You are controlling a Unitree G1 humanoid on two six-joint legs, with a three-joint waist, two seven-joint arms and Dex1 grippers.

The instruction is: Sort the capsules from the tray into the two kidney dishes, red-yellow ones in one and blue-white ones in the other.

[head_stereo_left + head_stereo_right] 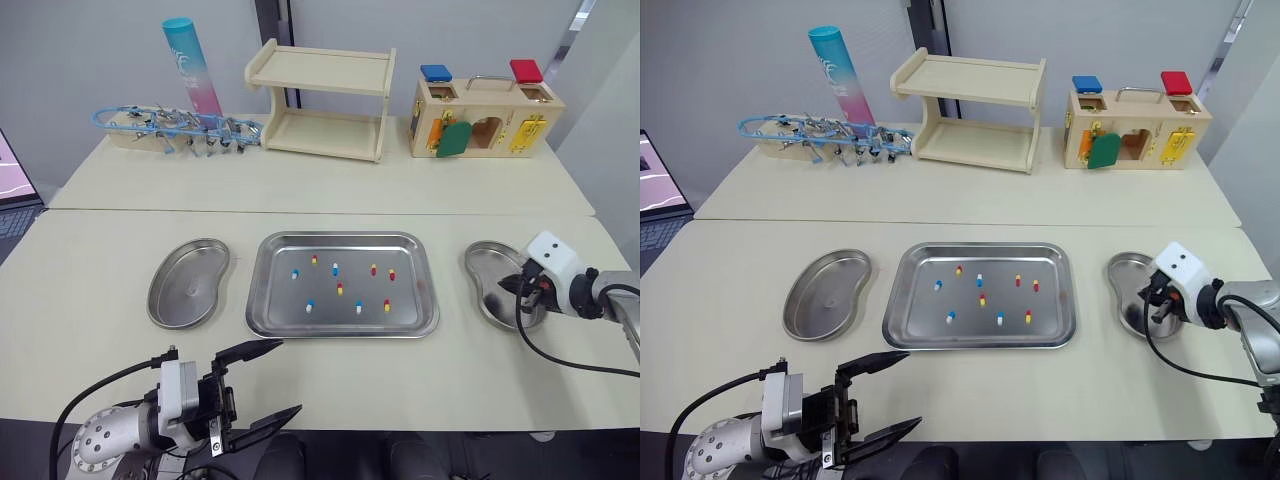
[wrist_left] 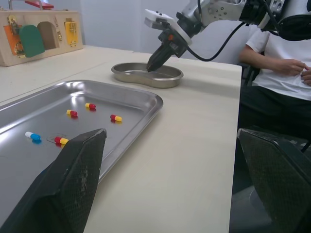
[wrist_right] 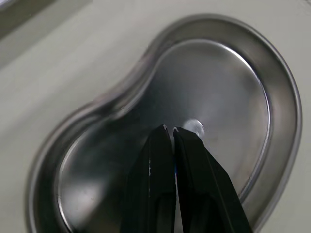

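Over the right kidney dish (image 1: 487,262): right tool (image 3: 169,130), tips low above the dish floor, fingers pinched to a hairline slit. No telling if holding a capsule, no colour showing past the tips. Reads as a drop-off pose, kept low to avoid bounce-out. No capsule visible on that dish's bare steel, nor in the left kidney dish (image 1: 188,285).

At the near edge of the counter (image 1: 100,260), just off the front-left corner of the tray (image 1: 275,300): left tool (image 1: 290,376), spread wide, holding nothing. Probably staged to work the tray's left half and feed the left dish.

Nine loose on the tray floor, all apart from each other: five red-yellow capsules (image 1: 340,289), four blue-white capsules (image 1: 310,306). Colours intermixed, so no clean side split. Flat on steel inside a raised rim: expect a top-down pinch, with risk of skidding.

Dishes on either side of the tray, each apart from it. Path from tray to either dish open, only the rim to clear.

Back of the counter, well apart from the work: wooden shelf (image 1: 322,72), latch box (image 1: 490,110), teal-pink tube (image 1: 195,70), rack of blue-handled instruments (image 1: 175,128). None in the way.

Past the right-dish end of the counter: person in a white shirt (image 2: 284,63), seated, hands off the counter. Worth watching on wide right-arm swings.
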